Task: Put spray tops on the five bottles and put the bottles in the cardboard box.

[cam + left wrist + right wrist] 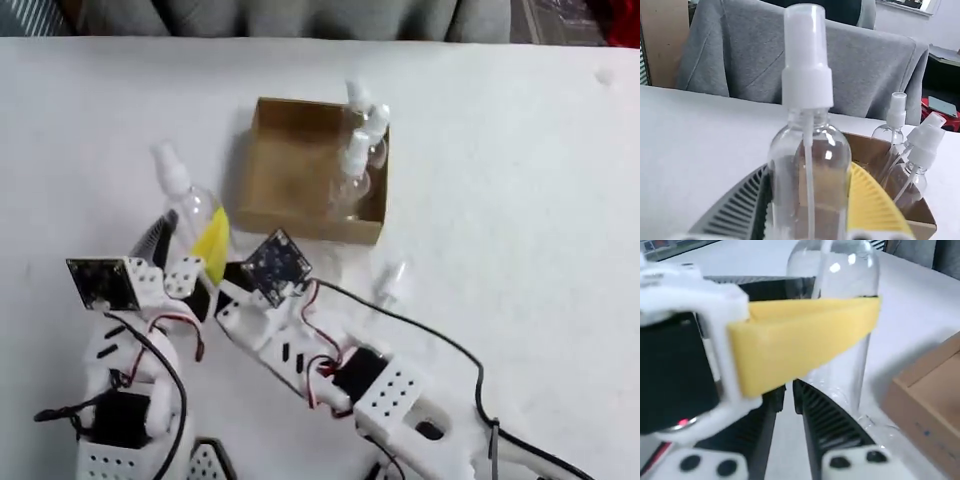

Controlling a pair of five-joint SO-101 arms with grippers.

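Spray bottle (190, 195), top already on, is upright just beside the cardboard box (290, 170), clamped in the left pincer (185, 235) between its grey and yellow fingers (212, 245). Right pincer (788, 385) is closed on nothing, close by it. Three capped bottles (355, 170) lean inside the box. A loose spray top (393, 280) lies on the worktop (520, 150) near the box.

The left arm (125, 400) stands at the table's near left. The left gripper (185, 236) is clamped on a bottle (807, 150) between a grey finger (735, 215) and a yellow finger (875, 205). The right arm (400, 395) lies diagonally from the near right. The right gripper (788, 390) sits just beside it, its black fingers nearly together.
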